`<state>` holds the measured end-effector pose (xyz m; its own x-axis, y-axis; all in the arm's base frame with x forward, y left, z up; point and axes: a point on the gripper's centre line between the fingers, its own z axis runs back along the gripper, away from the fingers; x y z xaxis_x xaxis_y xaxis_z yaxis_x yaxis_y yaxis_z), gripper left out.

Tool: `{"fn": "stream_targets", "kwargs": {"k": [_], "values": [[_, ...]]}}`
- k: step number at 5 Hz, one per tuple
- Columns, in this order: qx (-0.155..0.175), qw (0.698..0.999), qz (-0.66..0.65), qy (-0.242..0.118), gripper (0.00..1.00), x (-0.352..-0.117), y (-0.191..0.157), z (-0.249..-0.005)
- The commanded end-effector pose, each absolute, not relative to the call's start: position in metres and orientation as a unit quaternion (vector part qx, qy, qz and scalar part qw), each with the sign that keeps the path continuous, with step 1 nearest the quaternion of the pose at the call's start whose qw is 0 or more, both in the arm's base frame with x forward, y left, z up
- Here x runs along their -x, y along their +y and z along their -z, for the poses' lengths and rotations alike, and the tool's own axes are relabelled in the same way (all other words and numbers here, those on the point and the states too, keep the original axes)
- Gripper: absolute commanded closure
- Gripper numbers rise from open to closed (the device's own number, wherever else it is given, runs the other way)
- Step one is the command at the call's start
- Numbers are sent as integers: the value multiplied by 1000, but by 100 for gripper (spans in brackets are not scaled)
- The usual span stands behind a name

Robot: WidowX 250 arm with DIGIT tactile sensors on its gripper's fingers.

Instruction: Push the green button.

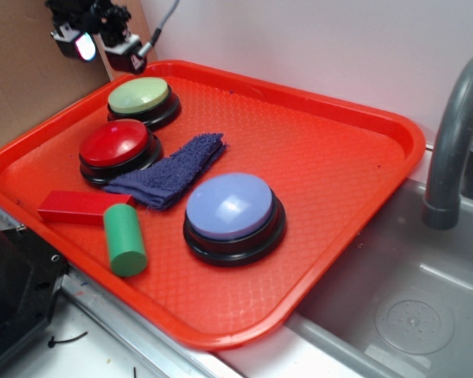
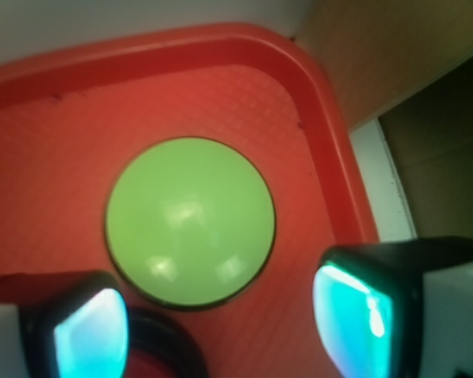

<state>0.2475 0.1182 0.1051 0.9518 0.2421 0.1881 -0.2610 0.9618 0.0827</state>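
The green button (image 1: 139, 96), a pale-green dome on a black base, sits at the tray's far-left corner. In the wrist view the green button (image 2: 191, 219) fills the middle, seen from straight above. My gripper (image 1: 101, 41) hovers above and behind it, at the top left of the exterior view. The gripper (image 2: 225, 327) is open, with nothing between its fingers. Its glowing cyan pads (image 2: 351, 311) stand wide apart, just below the dome's near edge in the picture. It does not touch the button.
The red tray (image 1: 355, 118) also holds a red button (image 1: 114, 146), a lavender-blue button (image 1: 230, 209), a blue cloth (image 1: 173, 172), a red block (image 1: 75, 206) and a green cylinder (image 1: 124, 239). A sink (image 1: 394, 315) and faucet (image 1: 451, 142) lie at the right. Cardboard (image 1: 24, 71) stands behind the tray at the left.
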Motion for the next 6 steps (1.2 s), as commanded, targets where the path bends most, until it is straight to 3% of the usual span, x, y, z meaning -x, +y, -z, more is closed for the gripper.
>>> {"fn": "stream_targets", "kwargs": {"k": [1,6], "values": [[-64,979,-137,-133,0,-250,127,-161],[-51,977,-152,-143,0,-253,118,-209]]}}
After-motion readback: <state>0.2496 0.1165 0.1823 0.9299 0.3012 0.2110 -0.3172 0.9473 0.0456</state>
